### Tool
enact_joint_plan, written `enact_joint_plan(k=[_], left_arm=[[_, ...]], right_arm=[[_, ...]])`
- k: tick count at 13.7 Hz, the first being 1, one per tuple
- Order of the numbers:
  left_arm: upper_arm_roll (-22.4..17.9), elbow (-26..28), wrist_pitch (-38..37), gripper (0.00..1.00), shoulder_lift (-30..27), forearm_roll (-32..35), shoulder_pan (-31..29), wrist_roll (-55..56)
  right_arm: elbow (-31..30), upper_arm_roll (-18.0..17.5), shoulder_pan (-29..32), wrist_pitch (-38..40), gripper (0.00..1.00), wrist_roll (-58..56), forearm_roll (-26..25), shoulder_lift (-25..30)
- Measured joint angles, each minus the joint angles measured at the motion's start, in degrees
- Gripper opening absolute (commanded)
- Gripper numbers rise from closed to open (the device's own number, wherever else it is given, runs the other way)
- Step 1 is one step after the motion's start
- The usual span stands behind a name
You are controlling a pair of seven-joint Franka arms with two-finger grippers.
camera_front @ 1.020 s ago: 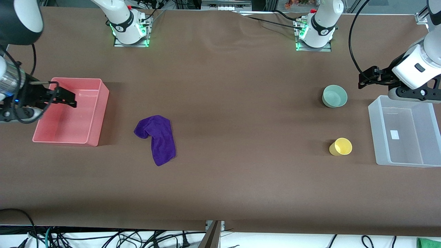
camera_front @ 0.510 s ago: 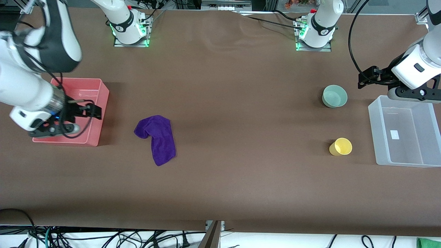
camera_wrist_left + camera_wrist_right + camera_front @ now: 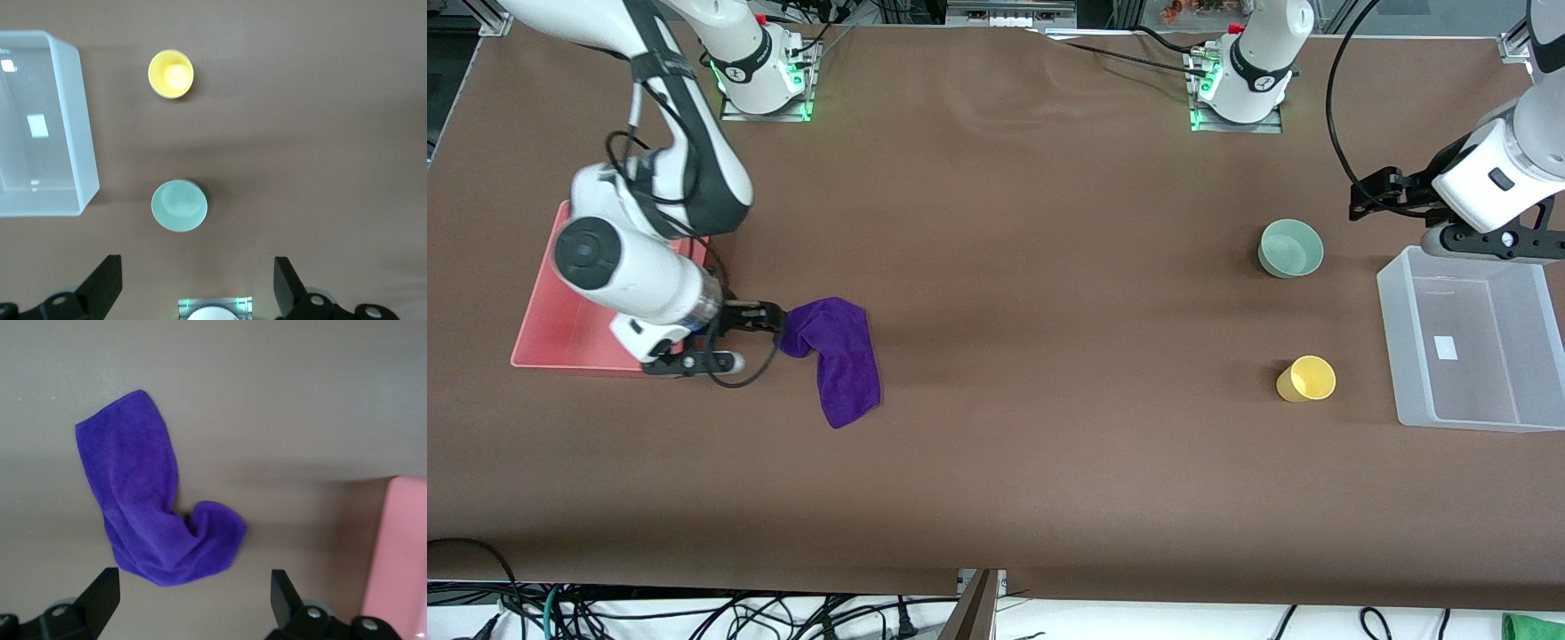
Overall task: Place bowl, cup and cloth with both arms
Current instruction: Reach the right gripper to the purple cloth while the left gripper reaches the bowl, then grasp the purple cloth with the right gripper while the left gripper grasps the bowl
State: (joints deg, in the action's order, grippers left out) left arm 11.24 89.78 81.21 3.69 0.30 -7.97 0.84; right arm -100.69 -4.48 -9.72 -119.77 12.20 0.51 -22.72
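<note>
The purple cloth (image 3: 834, 356) lies crumpled on the brown table beside the pink bin; it also shows in the right wrist view (image 3: 148, 500). My right gripper (image 3: 769, 318) is open, just off the cloth's edge on the pink bin's side (image 3: 192, 600). The mint-green bowl (image 3: 1290, 248) stands toward the left arm's end and shows in the left wrist view (image 3: 179, 205). The yellow cup (image 3: 1306, 379) stands nearer the front camera than the bowl, and also shows in the left wrist view (image 3: 171, 73). My left gripper (image 3: 1365, 197) is open in the air, beside the bowl (image 3: 197, 283).
A pink bin (image 3: 551, 329) sits at the right arm's end, partly covered by the right arm. A clear plastic bin (image 3: 1472, 347) sits at the left arm's end beside the cup and the bowl; its wall shows in the left wrist view (image 3: 70, 127).
My right arm has swung from over the pink bin toward the cloth; its gripper now sits at the cloth's edge. My left gripper has shifted slightly.
</note>
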Motion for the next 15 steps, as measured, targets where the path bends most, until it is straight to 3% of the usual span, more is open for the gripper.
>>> enact_joint_plan(k=[4,7,11,12,13,14,15], left_arm=[[-0.2,6.7,1.1,1.0,0.8,0.0,-4.2,-0.8],[-0.1,16.3,11.0,1.0,0.7,-1.0,-8.3,-8.4],[-0.4,29.3,26.5,0.99,0.6,-8.4,-18.9,-26.8],[-0.4,33.0,31.3,0.98,0.6,-8.9,-20.1,-29.7],[-0.4,36.7,36.6,0.96,0.7,-9.3,-20.4,-31.9],[-0.2,40.2,41.4,0.95,1.0,-9.3,-20.3,-33.3],[0.1,42.8,44.9,0.94,1.5,-9.3,-20.3,-34.4]], right_arm=[[-1.6,-0.3,-3.0,-6.6,1.0,5.2,0.0,-4.3],[-4.1,-0.3,-5.2,-14.3,1.0,8.2,-0.2,-7.9],[-5.3,-0.3,-5.4,-19.1,1.0,8.4,-0.2,-11.2],[-5.8,-0.3,-5.4,-20.6,0.86,8.4,-0.2,-11.8],[-6.3,-0.3,-5.4,-22.0,0.49,8.4,-0.2,-12.3],[-6.7,-0.3,-5.4,-22.8,0.18,8.4,-0.2,-12.7],[-6.8,-0.3,-5.4,-23.1,0.0,8.4,-0.2,-12.9]])
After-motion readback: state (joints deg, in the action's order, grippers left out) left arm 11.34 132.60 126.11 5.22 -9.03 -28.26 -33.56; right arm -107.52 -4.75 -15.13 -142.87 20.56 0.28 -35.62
